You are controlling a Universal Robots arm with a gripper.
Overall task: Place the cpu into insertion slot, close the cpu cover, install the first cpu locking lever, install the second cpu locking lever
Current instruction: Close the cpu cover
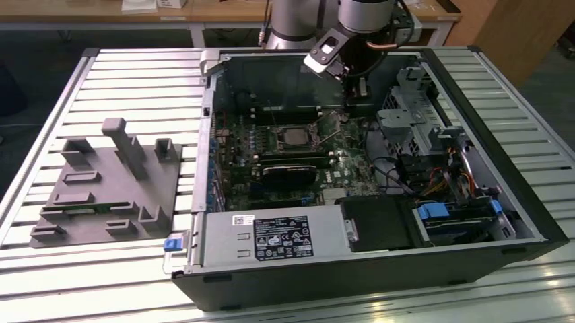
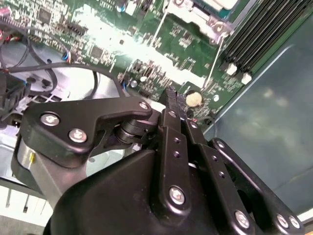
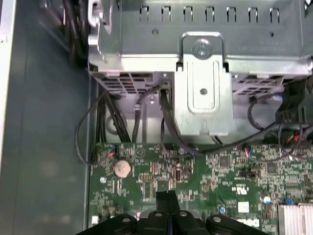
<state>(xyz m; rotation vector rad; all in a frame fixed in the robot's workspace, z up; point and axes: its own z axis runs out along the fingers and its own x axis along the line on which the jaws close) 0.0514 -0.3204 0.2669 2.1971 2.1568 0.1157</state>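
The insertion slot (image 1: 292,136) sits in the middle of the green motherboard inside the open computer case. The silvery cpu cover (image 1: 292,126) lies flat around it, and a grey square face, the cpu (image 1: 293,138), shows in its cut-out. A corner of the cover (image 2: 210,17) appears in the second wrist view, with a thin metal locking lever (image 2: 215,58) running along beside it. My gripper (image 1: 352,101) hangs over the board to the exterior view's right of the slot, near the case's back wall. Its black fingers (image 2: 172,100) are shut together with nothing between them, above a coin battery (image 3: 122,169).
A silver drive cage (image 1: 404,128) and loose cables stand at the exterior view's right of the gripper. Long black modules (image 1: 292,161) lie below the slot. The power supply (image 1: 269,239) fills the case's near side. A grey fixture plate (image 1: 108,182) rests on the slatted table outside.
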